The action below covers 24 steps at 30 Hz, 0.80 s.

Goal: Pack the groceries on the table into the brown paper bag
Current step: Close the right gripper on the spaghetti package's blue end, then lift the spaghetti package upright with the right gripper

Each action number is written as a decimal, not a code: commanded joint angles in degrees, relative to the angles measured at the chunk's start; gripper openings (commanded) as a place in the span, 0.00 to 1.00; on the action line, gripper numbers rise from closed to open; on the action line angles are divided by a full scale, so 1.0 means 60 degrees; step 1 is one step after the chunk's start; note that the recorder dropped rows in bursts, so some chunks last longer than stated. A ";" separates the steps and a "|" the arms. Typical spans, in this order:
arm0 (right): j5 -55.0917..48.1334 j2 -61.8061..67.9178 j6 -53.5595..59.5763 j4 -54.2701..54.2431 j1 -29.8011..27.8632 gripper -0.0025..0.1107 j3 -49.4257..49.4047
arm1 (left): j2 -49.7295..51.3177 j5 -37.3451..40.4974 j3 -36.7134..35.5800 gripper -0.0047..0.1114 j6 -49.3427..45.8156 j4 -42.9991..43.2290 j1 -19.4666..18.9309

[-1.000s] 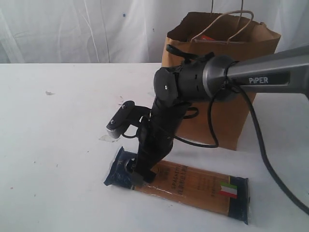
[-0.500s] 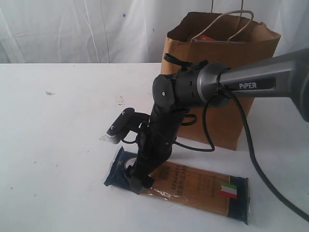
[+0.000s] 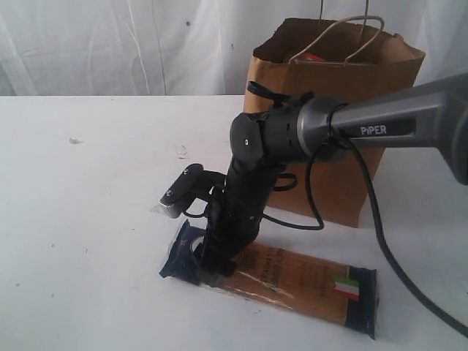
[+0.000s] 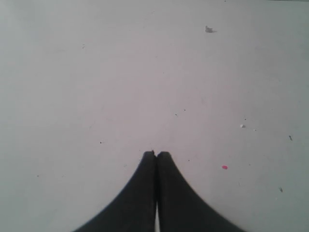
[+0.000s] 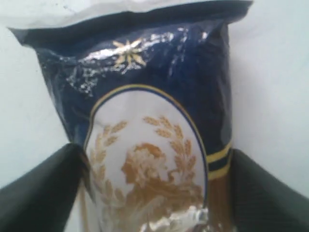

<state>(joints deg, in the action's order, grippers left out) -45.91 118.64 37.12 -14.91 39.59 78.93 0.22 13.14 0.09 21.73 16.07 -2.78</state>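
The long blue-ended spaghetti pack (image 3: 300,281) lies flat on the white table (image 3: 88,219) in front of the brown paper bag (image 3: 344,168). My right gripper (image 3: 208,272) reaches down onto the pack's left blue end. In the right wrist view its two fingers touch the two long sides of the pack (image 5: 154,96), and the right gripper (image 5: 154,152) is closing on it. My left gripper (image 4: 155,153) hangs shut and empty over bare table (image 4: 120,72) and does not show in the exterior view.
The bag stands upright and open at the back right, its cord handles (image 3: 351,36) up and something red (image 3: 316,57) showing inside. The right arm's black cable (image 3: 380,241) loops down past the bag's front. Small specks dot the tabletop.
The right gripper came down a little onto the pack's blue end and its fingers closed in against the pack's sides. The pack's left end shifted slightly. The left gripper stayed shut.
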 commanded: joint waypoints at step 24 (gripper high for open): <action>-0.0457 -0.1363 -0.0724 -0.1566 0.0000 0.02 -0.0026 | -0.0036 0.0023 -0.0015 0.04 -0.0007 0.0037 0.0038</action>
<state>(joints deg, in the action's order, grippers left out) -49.13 114.56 33.41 -21.19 39.59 78.65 0.22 13.14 0.09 21.73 16.07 -2.78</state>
